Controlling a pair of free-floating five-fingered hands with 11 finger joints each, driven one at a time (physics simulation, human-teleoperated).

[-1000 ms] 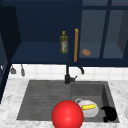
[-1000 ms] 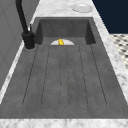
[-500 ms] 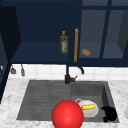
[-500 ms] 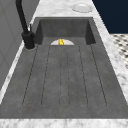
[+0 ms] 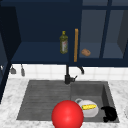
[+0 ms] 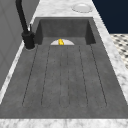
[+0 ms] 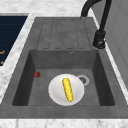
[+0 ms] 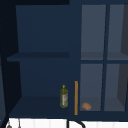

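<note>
A white plate (image 5: 87,111) with a yellow corn cob (image 5: 89,107) lies in the sink basin (image 5: 105,92); the plate (image 7: 56,90) and cob (image 7: 67,89) are also in the right side view, next to the drain. My right hand (image 5: 110,113) is a dark shape at the basin's front right corner, just right of the plate and apart from it. A big red ball (image 5: 67,115) stands in front of the sink's near edge, left of the plate. A small red thing (image 7: 37,74) sits at the basin's front wall. The plate's far rim (image 6: 67,42) and cob (image 6: 60,41) peek over the drainboard.
A black faucet (image 5: 68,75) rises behind the sink; the ribbed drainboard (image 6: 65,75) lies to the left. In the open wall cabinet stand an oil bottle (image 8: 64,96) and a bread roll (image 8: 86,106), beside an orange door handle (image 8: 76,97). Another plate (image 6: 82,7) rests on the counter.
</note>
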